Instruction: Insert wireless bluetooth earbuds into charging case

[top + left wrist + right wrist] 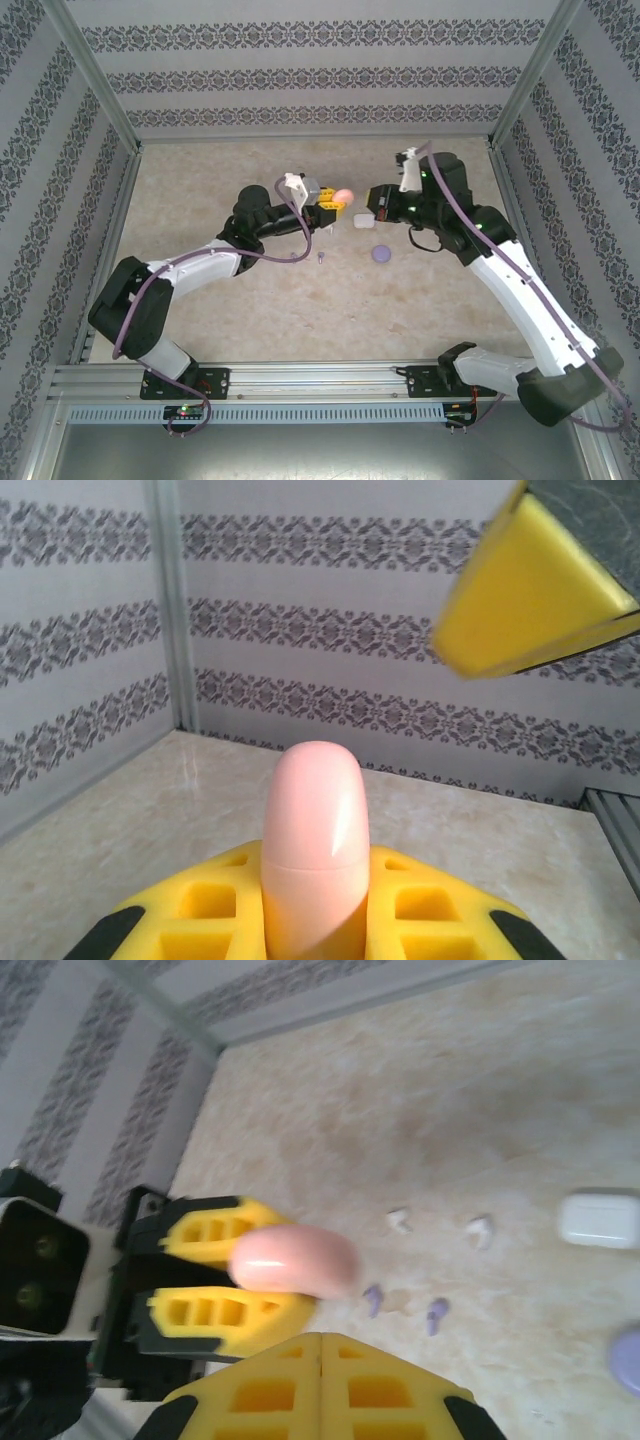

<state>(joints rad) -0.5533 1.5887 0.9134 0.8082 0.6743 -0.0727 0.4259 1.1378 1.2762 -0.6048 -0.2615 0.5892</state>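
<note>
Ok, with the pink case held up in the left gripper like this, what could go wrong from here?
The glossy pink pebble-shaped case is pinched at one end by the left gripper, much of it sticking out; a push from the shut right gripper could twist or slip it. If dropped, it may scatter the tiny white earbuds and purple earbuds lying loose on the beige table.

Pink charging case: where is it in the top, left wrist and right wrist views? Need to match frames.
Top external: pink charging case just above mid-frame, at the left arm's tip.
Left wrist: bottom centre, standing up from between the yellow fingers.
Right wrist: left of centre, lying sideways.
Shared landmark: the left gripper, its yellow fingers clamped on the case in all three views.
</note>
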